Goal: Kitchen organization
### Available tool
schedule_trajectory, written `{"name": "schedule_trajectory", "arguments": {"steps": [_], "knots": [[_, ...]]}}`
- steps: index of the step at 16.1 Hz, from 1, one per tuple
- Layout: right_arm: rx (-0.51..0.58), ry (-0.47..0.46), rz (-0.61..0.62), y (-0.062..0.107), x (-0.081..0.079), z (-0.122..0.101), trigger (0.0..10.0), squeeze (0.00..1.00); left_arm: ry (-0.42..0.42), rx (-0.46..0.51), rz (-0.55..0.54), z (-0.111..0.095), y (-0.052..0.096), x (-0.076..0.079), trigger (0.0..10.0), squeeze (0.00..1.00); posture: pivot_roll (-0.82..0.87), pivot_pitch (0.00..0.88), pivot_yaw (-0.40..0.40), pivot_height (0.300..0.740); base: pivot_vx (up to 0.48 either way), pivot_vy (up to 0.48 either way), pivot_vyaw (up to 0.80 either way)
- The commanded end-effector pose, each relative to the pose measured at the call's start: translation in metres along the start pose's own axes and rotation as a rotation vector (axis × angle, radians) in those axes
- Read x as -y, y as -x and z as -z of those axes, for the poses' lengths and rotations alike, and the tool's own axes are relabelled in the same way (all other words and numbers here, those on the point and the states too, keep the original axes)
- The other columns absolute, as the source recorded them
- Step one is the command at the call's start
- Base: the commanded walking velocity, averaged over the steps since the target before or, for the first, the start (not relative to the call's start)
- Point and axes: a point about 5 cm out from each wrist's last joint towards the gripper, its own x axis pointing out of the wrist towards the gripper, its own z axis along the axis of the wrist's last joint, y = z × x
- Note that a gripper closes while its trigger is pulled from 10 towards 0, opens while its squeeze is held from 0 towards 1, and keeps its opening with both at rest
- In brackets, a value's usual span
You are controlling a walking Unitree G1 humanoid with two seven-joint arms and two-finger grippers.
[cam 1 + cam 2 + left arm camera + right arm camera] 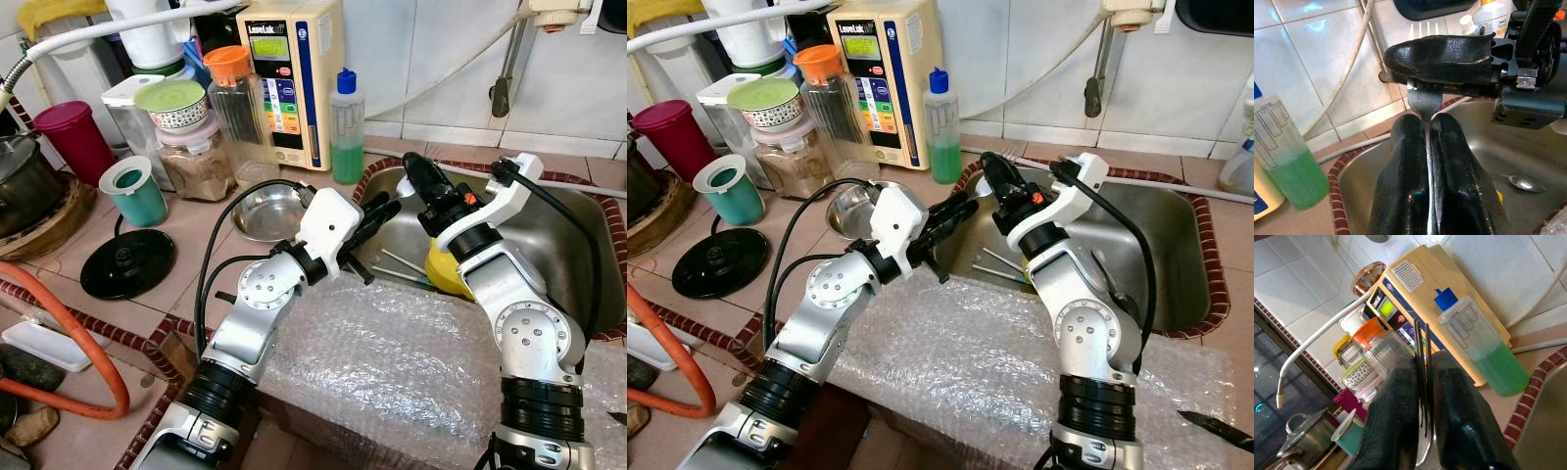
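From the head views, both arms reach out over the sink (578, 245). The left gripper (377, 217) and the right gripper (419, 181) meet above the sink's near left part. A fork (1423, 95) sits between them. It looks like the fork is being passed from one gripper to the other. To do this well, I think one gripper should keep a tight hold until the other has let go, and both should move slowly so the fork does not drop into the sink. More cutlery (1004, 266) and something yellow (446, 269) lie in the sink. On the counter (196, 220) to the left stand a green soap bottle (347, 127), a steel bowl (266, 211), a teal cup (135, 191) and a black lid (127, 262). Bubble wrap (392, 352) covers the near edge.

In the left wrist view, the left gripper's two black fingers (1400, 191) are pressed nearly together on the fork's handle. The right gripper crosses just above, and its finger lies over the fork's prongs, above the neck.

In the right wrist view, the right gripper's fingers (1396, 426) are almost closed, with the fork's thin prongs sticking up between them. Behind stand the soap bottle and a cream machine (1415, 289).
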Motion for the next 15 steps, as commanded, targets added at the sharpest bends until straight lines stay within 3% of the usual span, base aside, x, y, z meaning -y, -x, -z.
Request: {"name": "schedule_trajectory", "arguments": {"steps": [1, 11, 12, 14, 15], "knots": [[0.000, 0.002, 0.072, 0.005, 0.012, -0.001, 0.0, 0.00, -0.032, 0.058, -0.060, -0.013, 0.002, -0.014, 0.0, 0.00, 0.00, 0.000, 0.149, 0.740, 0.000, 0.000, 0.00], [0.000, 0.002, 0.072, 0.005, 0.012, -0.001, 0.0, 0.00, -0.032, 0.058, -0.060, -0.013, 0.002, -0.014, 0.0, 0.00, 0.00, 0.000, 0.149, 0.740, 0.000, 0.000, 0.00], [0.059, 0.065, 0.220, 0.007, 0.028, -0.010, 0.0, 0.00, 0.020, 0.050, -0.052, -0.009, 0.004, -0.011, 10.0, 1.00, 0.00, 0.000, 0.153, 0.740, 0.000, 0.000, 0.00], [0.142, 0.148, 0.412, 0.011, 0.048, -0.022, 0.0, 0.00, 0.088, 0.038, -0.048, -0.004, 0.008, -0.008, 10.0, 1.00, 0.01, 0.000, 0.154, 0.740, 0.000, 0.000, 0.00], [0.138, 0.144, 0.407, 0.011, 0.047, -0.020, 0.0, 0.00, 0.060, 0.028, -0.065, -0.003, 0.007, -0.009, 10.0, 1.00, 0.00, 0.000, 0.156, 0.740, 0.000, 0.000, 0.00]]}}
